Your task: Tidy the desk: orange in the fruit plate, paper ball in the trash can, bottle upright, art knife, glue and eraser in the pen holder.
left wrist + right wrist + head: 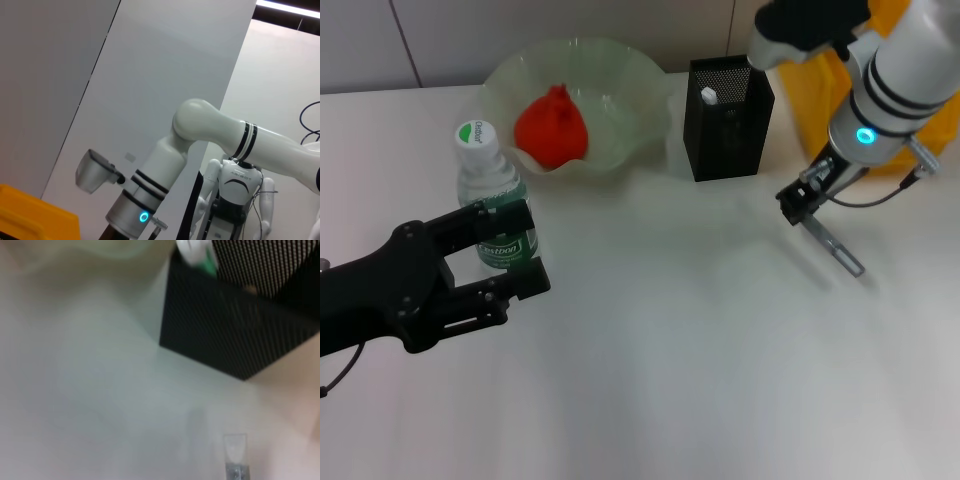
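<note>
So the art knife point(838, 249) is the thing right now: a thin grey stick, one end pinched in my right gripper point(798, 208), the other end slanting down until it touches or nearly touches the desk point(670, 380) toward the right edge. My guess is I'm holding it by the end so it can go tip-first into the pen holder point(728, 118), which stands just beside me near the back edge with something white already poking out of it.

My left gripper point(505, 262) has its jaws set wide around the bottle point(494, 200), which is standing upright near the left side, so that one looks sorted. I can't say for sure the pads are touching it.

The orange point(552, 126) sits in the fruit plate point(630, 75) at the back, done. The trash can point(820, 95) is behind my right arm, mostly hidden.

Count: one knife, one bottle, one orange, one plate, one holder, one bin. No paper ball or eraser on show.
</note>
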Robot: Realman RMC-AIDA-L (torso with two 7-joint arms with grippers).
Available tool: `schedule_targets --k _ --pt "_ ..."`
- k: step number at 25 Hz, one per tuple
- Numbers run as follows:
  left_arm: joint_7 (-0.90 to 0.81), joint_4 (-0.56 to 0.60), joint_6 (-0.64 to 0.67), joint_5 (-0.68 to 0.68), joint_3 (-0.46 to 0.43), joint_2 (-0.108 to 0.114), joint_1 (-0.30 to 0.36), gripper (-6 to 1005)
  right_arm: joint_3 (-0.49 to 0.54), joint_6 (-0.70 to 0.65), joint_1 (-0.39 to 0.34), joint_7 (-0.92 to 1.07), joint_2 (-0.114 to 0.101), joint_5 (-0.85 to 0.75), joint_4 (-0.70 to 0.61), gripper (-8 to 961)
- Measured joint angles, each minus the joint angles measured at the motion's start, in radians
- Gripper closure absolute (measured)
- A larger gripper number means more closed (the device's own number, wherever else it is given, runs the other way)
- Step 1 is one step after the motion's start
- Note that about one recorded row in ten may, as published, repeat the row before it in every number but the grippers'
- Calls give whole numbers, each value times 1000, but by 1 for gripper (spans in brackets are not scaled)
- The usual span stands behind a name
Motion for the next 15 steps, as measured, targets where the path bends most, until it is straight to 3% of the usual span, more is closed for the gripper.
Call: schedule_targets --k 6,15 --pt "0 0 0 -1 -3 0 -3 226 -15 -99 -55 -27 2 120 -226 804" --pt "-5 0 4 -3 -28 -2 -4 226 -34 -77 -144 -77 1 244 -495 805"
